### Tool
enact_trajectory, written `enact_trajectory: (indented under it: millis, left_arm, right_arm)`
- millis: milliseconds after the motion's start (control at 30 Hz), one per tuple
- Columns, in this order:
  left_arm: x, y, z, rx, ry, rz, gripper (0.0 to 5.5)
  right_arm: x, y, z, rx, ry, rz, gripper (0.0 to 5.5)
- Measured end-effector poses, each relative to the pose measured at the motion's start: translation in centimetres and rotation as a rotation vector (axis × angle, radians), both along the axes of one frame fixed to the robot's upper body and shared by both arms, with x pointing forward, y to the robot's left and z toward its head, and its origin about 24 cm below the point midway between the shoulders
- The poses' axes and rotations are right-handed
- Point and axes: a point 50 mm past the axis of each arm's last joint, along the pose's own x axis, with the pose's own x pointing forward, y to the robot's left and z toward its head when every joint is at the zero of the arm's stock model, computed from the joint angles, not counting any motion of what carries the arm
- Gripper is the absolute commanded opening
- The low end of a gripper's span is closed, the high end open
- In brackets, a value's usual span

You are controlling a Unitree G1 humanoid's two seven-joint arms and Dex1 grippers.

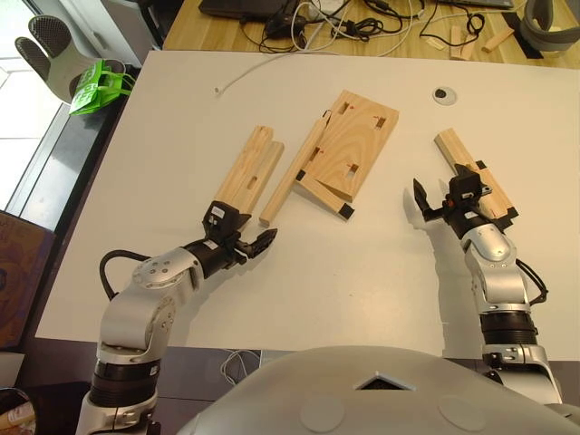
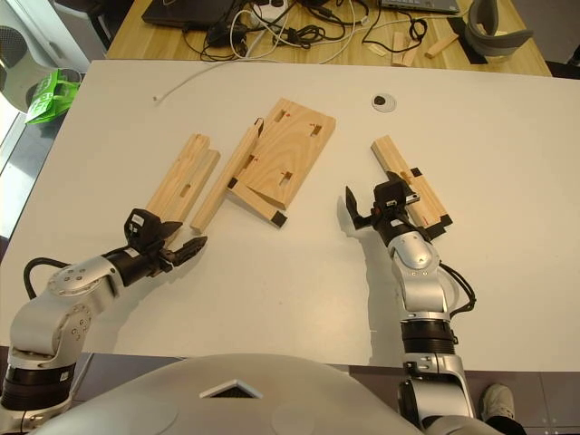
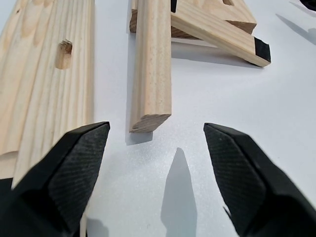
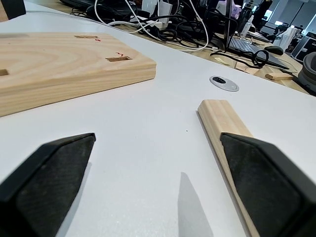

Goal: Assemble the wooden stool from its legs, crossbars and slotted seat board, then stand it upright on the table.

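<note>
The slotted seat board (image 1: 352,145) lies flat mid-table, resting partly on a black-tipped bar (image 1: 326,197). A long slim bar (image 1: 292,174) lies along its left side. Further left are two wider leg pieces (image 1: 249,166) side by side. More leg pieces with black ends (image 1: 471,174) lie on the right. My left gripper (image 1: 260,242) is open just short of the slim bar's near end (image 3: 150,121), with one leg piece (image 3: 47,74) beside it. My right gripper (image 1: 442,195) is open low over the table, between the seat board (image 4: 64,64) and the right leg piece (image 4: 224,118).
A cable grommet (image 1: 442,93) sits in the white table behind the right pieces. A thin white cord (image 1: 237,83) lies at the back left. Beyond the table's far edge is a wooden desk (image 1: 208,27) with cables. A green object (image 1: 98,83) stands off the left edge.
</note>
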Motion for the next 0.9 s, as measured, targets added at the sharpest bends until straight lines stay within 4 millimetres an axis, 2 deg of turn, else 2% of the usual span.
enact_trajectory:
  millis: [233, 300, 367, 433, 500, 667, 833, 900]
  left_arm:
    - [0.5, -0.8, 0.0, -0.032, -0.028, 0.026, 3.53]
    - [1.9, -2.1, -0.5, -0.045, -0.035, 0.022, 3.53]
    - [4.1, -5.0, -1.5, -0.054, -0.034, -0.002, 3.53]
    - [4.8, -6.3, -2.2, -0.053, -0.032, -0.028, 3.53]
    - [5.1, -6.6, -3.0, -0.035, -0.040, -0.038, 3.27]
    - [5.4, -5.9, -3.7, 0.010, -0.075, -0.021, 2.28]
    - [4.3, -1.9, -3.4, 0.101, -0.093, 0.016, 1.50]
    - [3.7, -0.9, -3.0, 0.118, -0.088, 0.005, 1.21]
  right_arm:
    - [0.4, 0.2, 0.1, 0.002, 0.001, 0.020, 4.68]
    - [0.7, 0.2, 0.2, 0.001, -0.003, 0.024, 4.68]
    - [0.8, 0.4, 0.2, 0.003, -0.002, 0.028, 4.68]
    - [0.7, 0.3, 0.1, 0.003, 0.002, 0.027, 4.68]
    - [0.8, 0.3, 0.1, 0.004, 0.003, 0.027, 4.68]
    - [0.8, 0.4, 0.1, 0.005, 0.001, 0.027, 4.68]
    - [0.8, 0.4, 0.1, 0.007, 0.000, 0.024, 4.68]
    - [0.8, 0.3, 0.1, 0.007, -0.001, 0.019, 4.68]
